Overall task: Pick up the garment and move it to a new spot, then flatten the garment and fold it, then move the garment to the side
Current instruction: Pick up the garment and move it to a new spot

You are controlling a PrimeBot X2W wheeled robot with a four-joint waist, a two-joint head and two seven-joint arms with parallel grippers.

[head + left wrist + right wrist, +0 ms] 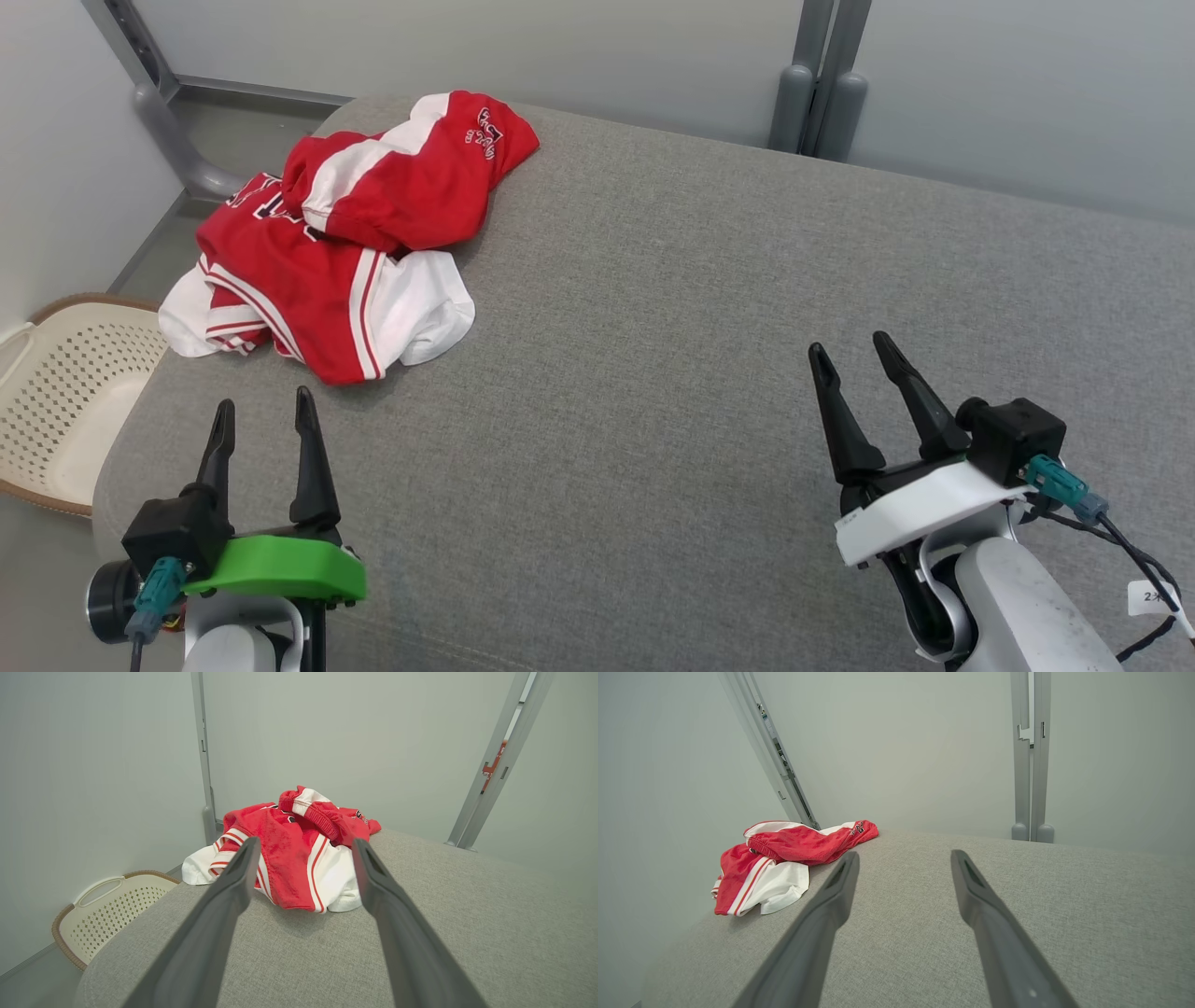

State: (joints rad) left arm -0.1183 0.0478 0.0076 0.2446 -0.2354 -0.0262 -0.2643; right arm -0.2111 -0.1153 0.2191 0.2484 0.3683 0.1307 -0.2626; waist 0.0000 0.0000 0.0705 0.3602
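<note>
Basically nothing done yet: garment (327,243) sits crumpled at the table (672,392) corner, w/ our left gripper (264,415) & right gripper (854,359) both spread, empty; pickup, flatten, fold, move left.

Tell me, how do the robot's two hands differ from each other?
The left hand sits on a green base; the right hand sits on a white one. The left hand is just short of the red-and-white garment; the right hand is far from it, over bare grey cushion. Both have two dark fingers, spread open and holding nothing.
</note>
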